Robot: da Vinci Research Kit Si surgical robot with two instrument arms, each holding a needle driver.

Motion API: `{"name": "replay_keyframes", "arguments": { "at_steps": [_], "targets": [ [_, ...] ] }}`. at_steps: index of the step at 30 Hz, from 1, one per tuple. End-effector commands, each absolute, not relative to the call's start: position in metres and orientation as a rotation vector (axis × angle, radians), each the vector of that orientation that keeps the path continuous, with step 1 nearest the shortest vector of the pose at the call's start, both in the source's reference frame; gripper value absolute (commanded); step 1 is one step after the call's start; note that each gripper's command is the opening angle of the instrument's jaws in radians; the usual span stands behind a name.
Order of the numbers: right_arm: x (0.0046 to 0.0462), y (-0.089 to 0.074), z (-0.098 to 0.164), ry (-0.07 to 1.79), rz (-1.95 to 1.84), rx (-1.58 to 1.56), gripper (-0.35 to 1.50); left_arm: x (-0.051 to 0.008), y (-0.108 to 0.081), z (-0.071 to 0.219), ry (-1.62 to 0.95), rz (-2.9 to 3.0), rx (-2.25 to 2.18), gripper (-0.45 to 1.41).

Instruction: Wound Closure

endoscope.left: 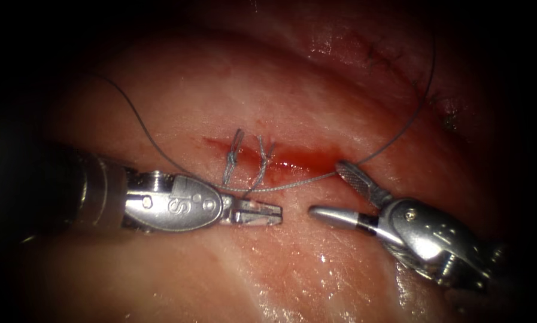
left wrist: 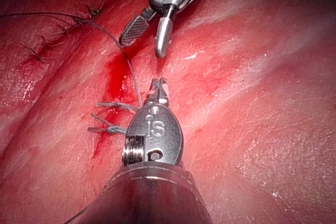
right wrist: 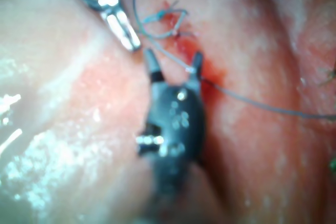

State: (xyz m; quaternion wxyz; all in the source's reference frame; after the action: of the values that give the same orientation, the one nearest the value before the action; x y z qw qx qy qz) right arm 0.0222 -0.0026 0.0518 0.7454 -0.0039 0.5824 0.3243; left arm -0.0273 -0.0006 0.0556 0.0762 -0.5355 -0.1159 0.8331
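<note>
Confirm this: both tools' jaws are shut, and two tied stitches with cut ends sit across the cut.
Not quite. The right tool has its jaws spread wide open, as the endoscope view shows; the thread runs past its upper jaw. The left tool looks shut, and the two stitches do cross the cut.

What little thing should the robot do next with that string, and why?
Probably slide the open right gripper around the thin grey thread and close. The thread lies against its upper jaw, ungrasped; the shut left gripper seems to hold nothing.
</note>
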Motion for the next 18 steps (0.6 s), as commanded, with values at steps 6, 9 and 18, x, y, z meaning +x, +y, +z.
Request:
{"name": "replay_keyframes", "arguments": {
  "at_steps": [6,9,18],
  "targets": [
    [0.0247,-0.0022,0.0532,1.282,0.478,0.021,1.41,-0.0271,0.0006,0.0554,-0.375,2.373,-1.722,-0.45],
    [0.0252,-0.0016,0.0536,1.284,0.416,0.018,1.36,-0.0266,0.0016,0.055,-0.382,2.318,-1.739,-0.45],
    [0.0277,-0.0013,0.0547,1.218,0.262,-0.032,1.33,-0.0265,0.0033,0.0552,-0.464,2.225,-1.747,-0.45]
  ]
}}
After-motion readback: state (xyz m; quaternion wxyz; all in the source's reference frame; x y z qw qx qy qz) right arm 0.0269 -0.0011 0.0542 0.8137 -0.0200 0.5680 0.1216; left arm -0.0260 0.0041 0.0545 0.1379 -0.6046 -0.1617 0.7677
